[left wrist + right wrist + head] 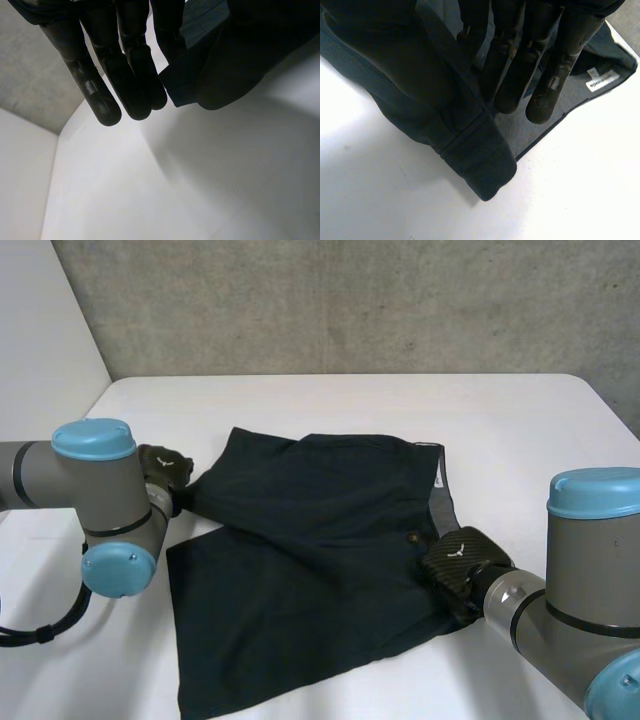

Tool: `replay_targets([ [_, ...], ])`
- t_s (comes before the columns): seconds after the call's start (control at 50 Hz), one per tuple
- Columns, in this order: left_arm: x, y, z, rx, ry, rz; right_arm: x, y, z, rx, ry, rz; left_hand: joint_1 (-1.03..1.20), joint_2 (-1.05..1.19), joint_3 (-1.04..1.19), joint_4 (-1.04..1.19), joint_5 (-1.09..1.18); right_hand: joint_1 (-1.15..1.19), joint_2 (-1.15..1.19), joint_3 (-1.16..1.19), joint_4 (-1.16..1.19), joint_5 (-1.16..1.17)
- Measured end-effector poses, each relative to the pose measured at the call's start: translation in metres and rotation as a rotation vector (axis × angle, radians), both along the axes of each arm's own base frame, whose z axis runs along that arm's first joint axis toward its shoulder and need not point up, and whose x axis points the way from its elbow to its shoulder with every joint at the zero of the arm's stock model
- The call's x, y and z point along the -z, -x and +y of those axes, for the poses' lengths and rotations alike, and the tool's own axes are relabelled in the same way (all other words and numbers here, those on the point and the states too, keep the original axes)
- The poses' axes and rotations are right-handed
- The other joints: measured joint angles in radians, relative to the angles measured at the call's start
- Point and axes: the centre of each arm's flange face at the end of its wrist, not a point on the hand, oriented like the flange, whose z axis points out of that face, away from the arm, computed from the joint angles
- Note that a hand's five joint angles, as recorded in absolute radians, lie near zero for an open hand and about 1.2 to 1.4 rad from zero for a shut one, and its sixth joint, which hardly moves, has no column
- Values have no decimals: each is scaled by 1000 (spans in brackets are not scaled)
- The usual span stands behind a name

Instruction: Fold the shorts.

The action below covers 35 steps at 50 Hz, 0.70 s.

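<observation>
i see the shorts point(310, 560) spread flat mid-table point(330, 405), with no fold made yet as far as i can judge. my left hand point(163, 468) pinches the far-left leg corner between straight fingers and thumb. my right hand point(462, 562) clamps the waistband point(440, 502) at the right edge, thumb under the cloth. all the folding is still to do.

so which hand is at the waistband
The right hand: it grips the shorts at the waistband, the edge with the label; the left hand holds a leg corner.

The shorts point(300, 560) at centre frame are plain dark navy, their inner waistband point(441, 512) grey with a white label point(438, 470), the table point(520, 430) white, the wall point(350, 300) at top mottled grey.
</observation>
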Motion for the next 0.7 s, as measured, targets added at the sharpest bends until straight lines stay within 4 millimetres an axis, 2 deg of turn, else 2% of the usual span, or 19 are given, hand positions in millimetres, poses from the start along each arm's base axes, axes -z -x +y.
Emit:
replay_targets([
  [0.04,0,0,1,-22,2,0,0,0,0,0,-1,0,0,0,0,0,0,0,0,0,0,0],
  [0.1,-1,1,3,-35,1,12,0,0,0,1,-1,1,-116,-205,-197,-200,-140,0,0,0,0,0],
  [0.18,-2,6,7,-29,-3,40,0,0,0,1,-1,0,-774,-803,-786,-799,-740,0,0,0,0,0],
  [0.2,-2,7,7,-28,-4,44,0,0,0,1,-1,0,-832,-869,-844,-870,-816,0,0,0,0,0],
  [0.26,-4,8,9,-26,-5,52,0,0,0,1,-1,0,-832,-869,-844,-870,-816,0,0,0,0,0],
  [0.28,-8,9,12,-24,-8,63,0,0,0,2,-1,-2,-859,-939,-924,-945,-906,0,0,0,0,0],
  [0.42,-29,3,29,-42,-45,103,-1,0,-1,7,-1,-8,-859,-939,-924,-945,-906,0,0,0,0,0],
  [0.44,-38,-1,40,-54,-70,129,-1,0,-1,10,-1,-11,-859,-939,-924,-945,-906,0,0,0,0,0],
  [0.46,-38,-1,40,-54,-70,129,-1,0,-1,10,-1,-11,-859,-939,-924,-945,-906,0,0,0,0,0],
  [0.48,-52,-8,64,-74,-124,188,-2,0,-2,18,0,-21,-859,-939,-924,-945,-906,0,0,0,0,0],
  [0.5,-56,-9,72,-78,-142,208,-2,0,-2,20,1,-23,-859,-939,-924,-945,-905,0,0,0,0,0],
  [0.56,-58,-10,76,-79,-149,216,-2,0,-2,23,0,-28,-859,-939,-924,-945,-905,0,0,0,0,0],
  [0.58,-67,-10,112,-59,-214,280,-2,-1,-4,41,-3,-50,-859,-939,-924,-945,-906,0,0,0,0,0],
  [0.6,-68,-10,117,-54,-222,287,-3,-1,-4,46,-4,-57,-859,-939,-924,-945,-906,0,0,0,0,0],
  [0.62,-70,-9,133,-35,-248,305,-3,-1,-5,51,-6,-64,-859,-939,-924,-945,-905,0,0,0,0,0],
  [0.66,-70,-9,151,-11,-277,318,-4,-1,-6,71,-16,-91,-857,-939,-924,-945,-905,0,0,0,0,0],
  [0.68,-69,-10,171,16,-307,323,-4,-1,-7,93,-27,-120,-855,-938,-924,-943,-902,0,0,0,0,0],
  [0.7,-68,-10,176,22,-314,324,-5,-2,-8,99,-30,-128,-855,-938,-924,-943,-902,0,0,0,0,0],
])
